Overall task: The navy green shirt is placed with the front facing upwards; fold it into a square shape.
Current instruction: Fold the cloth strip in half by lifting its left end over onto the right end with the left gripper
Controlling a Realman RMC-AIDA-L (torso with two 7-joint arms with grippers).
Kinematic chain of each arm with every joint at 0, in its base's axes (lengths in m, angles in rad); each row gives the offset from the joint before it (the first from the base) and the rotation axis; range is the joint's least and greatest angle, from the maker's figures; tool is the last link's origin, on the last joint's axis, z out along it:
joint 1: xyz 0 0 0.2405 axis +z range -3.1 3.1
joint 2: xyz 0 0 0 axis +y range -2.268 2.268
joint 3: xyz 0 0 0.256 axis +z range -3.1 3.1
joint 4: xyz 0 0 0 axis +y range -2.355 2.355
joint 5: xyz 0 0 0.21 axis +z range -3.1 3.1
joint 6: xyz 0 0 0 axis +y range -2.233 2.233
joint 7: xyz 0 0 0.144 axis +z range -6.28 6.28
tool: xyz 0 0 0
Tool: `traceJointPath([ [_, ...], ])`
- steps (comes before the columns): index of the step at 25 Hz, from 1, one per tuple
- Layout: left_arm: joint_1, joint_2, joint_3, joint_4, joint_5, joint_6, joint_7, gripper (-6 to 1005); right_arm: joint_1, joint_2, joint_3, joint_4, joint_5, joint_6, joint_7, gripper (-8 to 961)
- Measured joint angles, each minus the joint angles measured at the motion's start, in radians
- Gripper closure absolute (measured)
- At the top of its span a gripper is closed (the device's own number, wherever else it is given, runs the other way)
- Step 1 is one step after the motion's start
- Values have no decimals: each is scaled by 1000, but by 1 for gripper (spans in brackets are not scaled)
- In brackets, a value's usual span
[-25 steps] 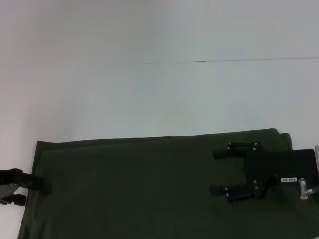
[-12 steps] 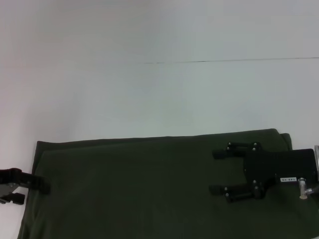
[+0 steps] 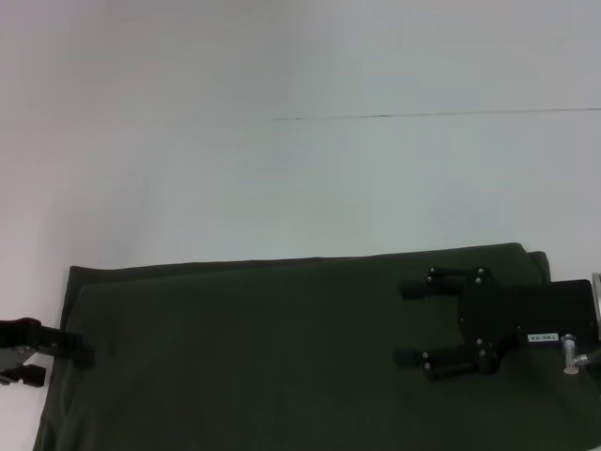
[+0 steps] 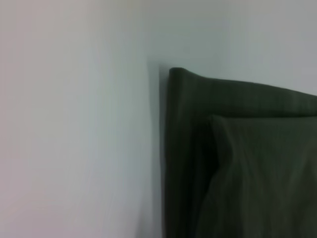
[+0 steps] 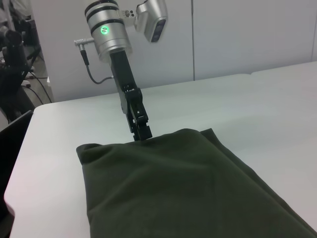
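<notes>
- Head view: the navy green shirt (image 3: 282, 357) is seen lying folded into a long band across the near part of the white table (image 3: 300, 178). The right gripper (image 3: 406, 324) is held over its right end with fingers spread apart. The left gripper (image 3: 66, 355) is seen at the shirt's left edge, almost exactly where it was a second ago; its fingers cannot be told.
- Left wrist view: a layered shirt corner (image 4: 237, 148) is shown on the table.
- Right wrist view: the left gripper (image 5: 143, 133) is seen touching the shirt's far edge.
</notes>
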Motion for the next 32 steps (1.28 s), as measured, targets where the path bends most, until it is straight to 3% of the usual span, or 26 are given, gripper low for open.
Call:
traceJointPath([
  [30,-24,0,-26,-93,-60,-5,-14,112,3,-2,3,-8,3,0,2,53],
  [32,-24,1,-25,-91,-58,-6,-14,145,3,-2,5,-8,3,0,2,53],
])
